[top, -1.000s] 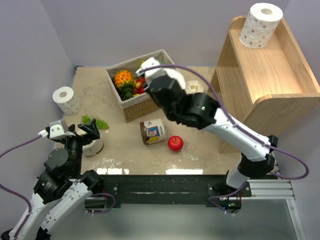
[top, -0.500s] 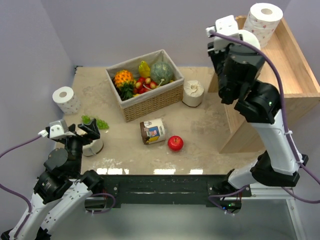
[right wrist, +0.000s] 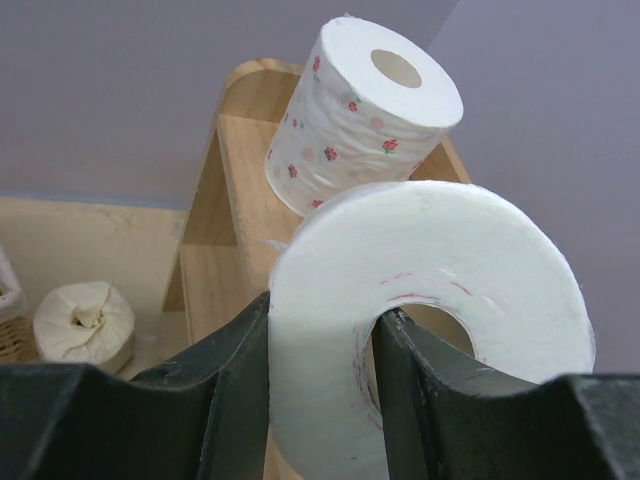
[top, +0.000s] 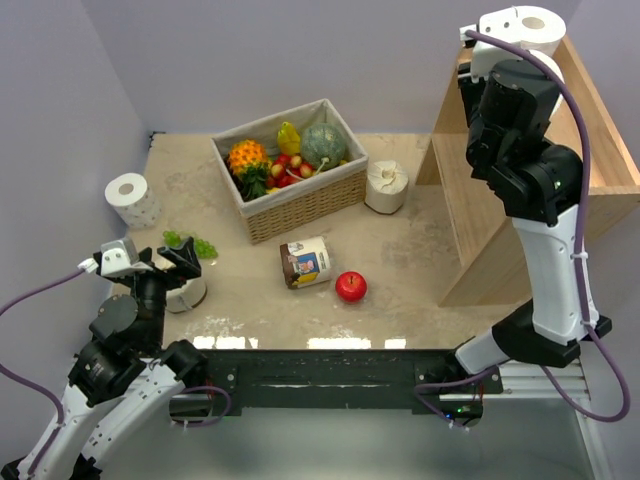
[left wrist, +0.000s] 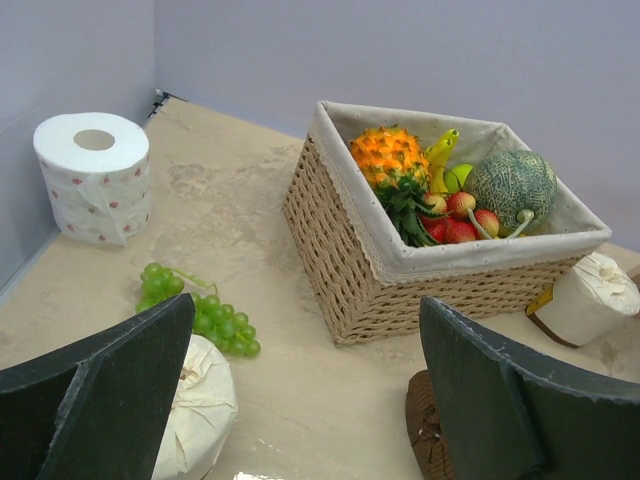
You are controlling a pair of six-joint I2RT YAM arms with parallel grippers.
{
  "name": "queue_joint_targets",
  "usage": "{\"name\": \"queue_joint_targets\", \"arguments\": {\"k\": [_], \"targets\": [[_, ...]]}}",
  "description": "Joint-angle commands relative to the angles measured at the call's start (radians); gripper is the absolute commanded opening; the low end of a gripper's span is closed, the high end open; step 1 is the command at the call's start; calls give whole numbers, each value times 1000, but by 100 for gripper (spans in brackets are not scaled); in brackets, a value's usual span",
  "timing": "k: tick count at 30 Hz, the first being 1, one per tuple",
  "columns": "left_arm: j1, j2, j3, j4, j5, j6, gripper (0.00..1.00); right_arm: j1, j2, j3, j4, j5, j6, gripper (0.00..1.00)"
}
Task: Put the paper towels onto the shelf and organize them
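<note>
**Right wrist: carried roll (right wrist: 440, 270) is now up at the top of the shelf (right wrist: 240, 170)**

My right claw (right wrist: 322, 335) is clamped on the wall of the carried roll, with one finger outside and one down the hollow centre. The roll lies tipped on its side in the grip. Just beyond it a dotted roll (right wrist: 360, 120) stands upright on the shelf's upper board, near enough that the two overlap in this view.

A second ago the right arm (top: 525, 140) was stretched high over the counter (top: 420, 260), at the basket's right end. Half a second ago it was rising at the shelf's front corner. Now it is lifted over the upper tier, right by the standing roll. I read the carry as nearly done, with the set-down and release next. The wrist hides the roll's underside from above, so I can't say whether it touches the board yet, and I'd guess it does not.

Nothing else has moved. My left claw (left wrist: 300, 390) is spread wide and empty, parked low over a cream roll (left wrist: 200, 420) near the grapes (left wrist: 205, 310), as it was a second ago. The second cream roll (top: 386, 187) is unmoved next to the basket, and a dotted roll (top: 132, 198) remains by the left wall. With the brown-and-cream one lying on its side, that leaves four rolls on the counter to shelve after this one.
</note>
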Motion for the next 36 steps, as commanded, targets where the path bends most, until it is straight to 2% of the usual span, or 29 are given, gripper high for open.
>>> {"name": "queue_joint_targets", "arguments": {"k": [1, 8, 15, 24, 30, 36], "targets": [[4, 15, -5, 41, -6, 10, 100, -52, -5, 43, 2, -62, 5, 43], [5, 20, -8, 44, -9, 13, 100, -129, 0, 41, 13, -115, 39, 45], [5, 17, -10, 47, -11, 15, 100, -211, 15, 6, 75, -142, 28, 65], [4, 15, -8, 46, -11, 13, 100, -219, 40, 74, 166, -172, 16, 88], [5, 15, -10, 46, -11, 13, 100, -218, 29, 38, 148, -174, 34, 94], [4, 23, -10, 47, -8, 13, 100, -218, 0, 37, 111, -229, 79, 93]]}}
